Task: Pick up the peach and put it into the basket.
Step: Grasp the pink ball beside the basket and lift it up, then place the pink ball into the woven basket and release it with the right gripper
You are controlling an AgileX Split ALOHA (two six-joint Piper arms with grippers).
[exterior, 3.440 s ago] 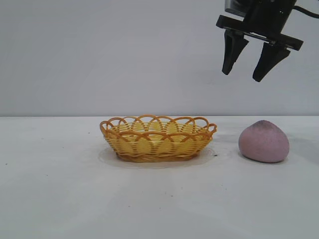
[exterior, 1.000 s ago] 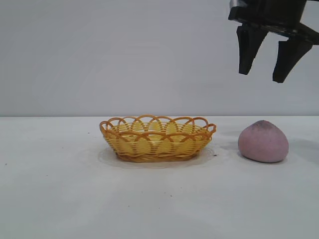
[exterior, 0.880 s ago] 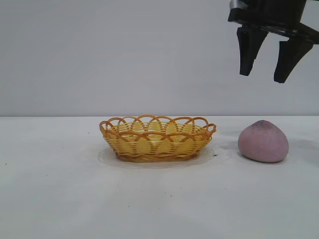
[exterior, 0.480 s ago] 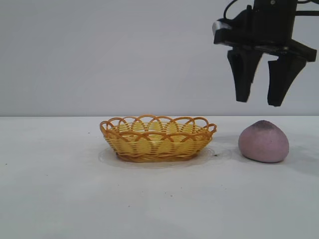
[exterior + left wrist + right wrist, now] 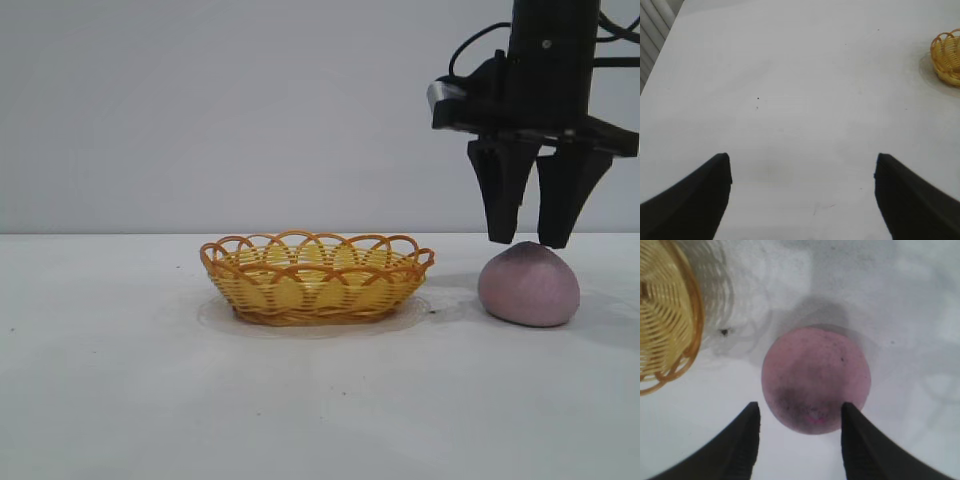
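Note:
The dusty pink peach [image 5: 529, 286] rests on the white table to the right of the yellow wicker basket [image 5: 316, 278], which has nothing in it. My right gripper [image 5: 528, 240] hangs straight down over the peach, open, its black fingertips level with the fruit's darker top. In the right wrist view the peach [image 5: 816, 377] lies just beyond the right gripper [image 5: 800, 407], with a corner of the basket [image 5: 665, 315] off to one side. My left gripper [image 5: 802, 160] is open above bare table, far from the basket [image 5: 947, 57].
The white table [image 5: 120, 380] runs wide to the left of the basket and in front of it. A plain grey wall stands behind. A small dark speck [image 5: 724, 332] lies between basket and peach.
The right gripper has come down from high above until its fingertips reach the top of the peach, and its jaws have narrowed somewhat. Peach, basket and left gripper have stayed put.

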